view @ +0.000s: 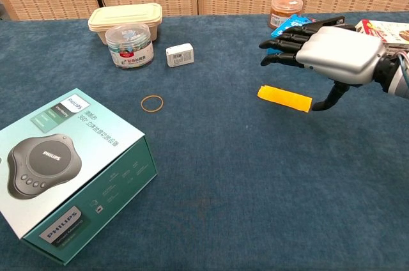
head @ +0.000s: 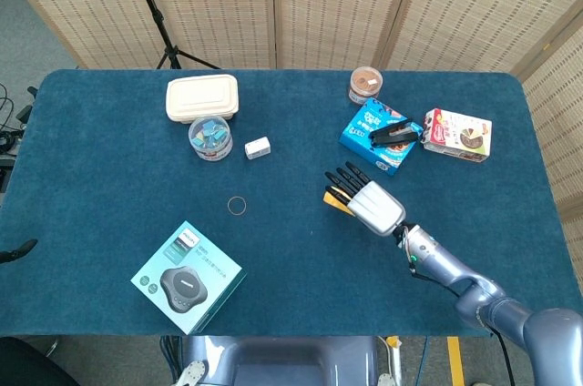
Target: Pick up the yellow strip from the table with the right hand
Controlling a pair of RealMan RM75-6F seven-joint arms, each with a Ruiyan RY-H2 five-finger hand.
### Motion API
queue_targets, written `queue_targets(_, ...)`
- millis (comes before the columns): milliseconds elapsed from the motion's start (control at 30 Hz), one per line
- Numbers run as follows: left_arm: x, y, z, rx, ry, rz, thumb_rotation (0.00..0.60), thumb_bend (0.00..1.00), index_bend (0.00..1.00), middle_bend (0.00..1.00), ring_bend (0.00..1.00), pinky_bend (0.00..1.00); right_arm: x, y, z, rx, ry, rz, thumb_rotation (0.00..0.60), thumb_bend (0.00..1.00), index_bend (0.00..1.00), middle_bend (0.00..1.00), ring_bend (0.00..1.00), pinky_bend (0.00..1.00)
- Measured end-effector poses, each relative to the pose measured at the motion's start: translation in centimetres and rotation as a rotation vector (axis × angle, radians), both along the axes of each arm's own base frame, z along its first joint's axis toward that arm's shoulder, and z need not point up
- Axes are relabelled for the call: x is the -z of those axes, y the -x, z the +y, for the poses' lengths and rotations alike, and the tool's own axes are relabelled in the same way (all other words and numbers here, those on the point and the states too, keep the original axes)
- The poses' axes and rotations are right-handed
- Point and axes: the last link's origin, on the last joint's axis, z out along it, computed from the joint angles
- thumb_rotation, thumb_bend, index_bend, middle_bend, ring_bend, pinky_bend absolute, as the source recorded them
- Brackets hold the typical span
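Right hand (view: 332,54) hovered wide over the yellow strip (view: 284,99).
Best lowered straight, thumb and fingers pinching the strip's near right end.

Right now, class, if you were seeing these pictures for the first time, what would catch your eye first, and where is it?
The silver right hand hovers, fingers spread, just above the yellow strip, which lies flat right of the table's centre. Next comes the big teal Philips box at the near left corner.
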Motion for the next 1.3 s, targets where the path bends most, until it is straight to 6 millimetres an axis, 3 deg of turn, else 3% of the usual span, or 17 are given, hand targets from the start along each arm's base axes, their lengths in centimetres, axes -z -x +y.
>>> queue_targets(1300,0.0,0.1,0.3,-0.006,0.002,0.001,0.600,0.00,0.00,0.00,0.00,0.00,2.9,0.0,-1.4,0.001,0.035,0.025,0.600,0.00,0.13,0.00,0.00,0.00)
